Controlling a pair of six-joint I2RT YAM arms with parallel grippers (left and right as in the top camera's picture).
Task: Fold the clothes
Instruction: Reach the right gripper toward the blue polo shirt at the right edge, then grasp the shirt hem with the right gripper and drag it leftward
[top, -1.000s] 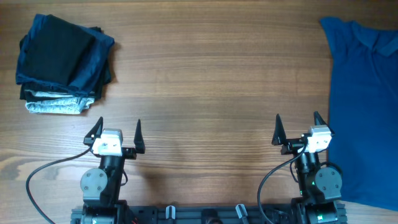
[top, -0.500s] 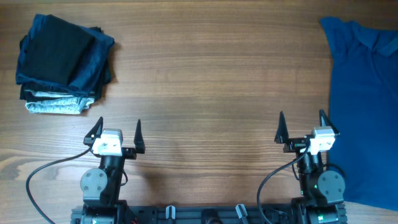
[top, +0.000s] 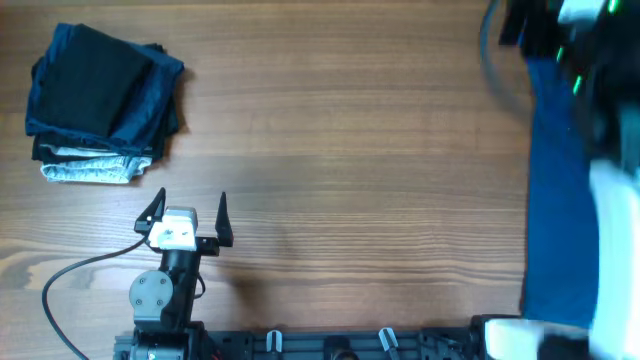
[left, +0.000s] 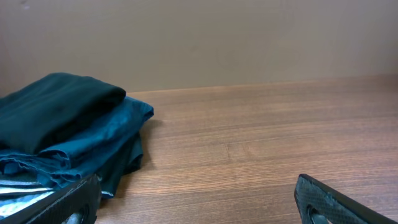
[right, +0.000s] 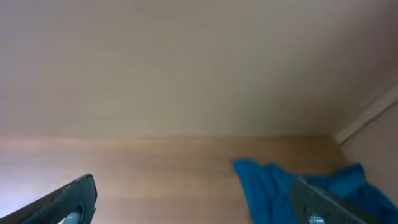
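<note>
The medium-blue polo shirt (top: 556, 200) lies spread along the table's right edge, partly hidden by my right arm. The right wrist view shows its far part (right: 273, 186) blurred, ahead and to the right. My right arm is a blurred streak over the shirt, and its gripper (top: 522, 22) is near the far right corner. In its wrist view the right gripper (right: 199, 202) is open and empty, raised above the table. My left gripper (top: 188, 207) rests open and empty at the front left, its fingers (left: 199, 202) wide apart.
A stack of folded dark navy, black and grey garments (top: 100, 100) sits at the far left, and shows in the left wrist view (left: 62, 137). Bare wooden table (top: 340, 140) lies between the stack and the shirt. A wall stands behind the table's far edge.
My right arm has swung fast from its rest at the front right up and away over the shirt toward the far right corner. The left arm has not moved.
</note>
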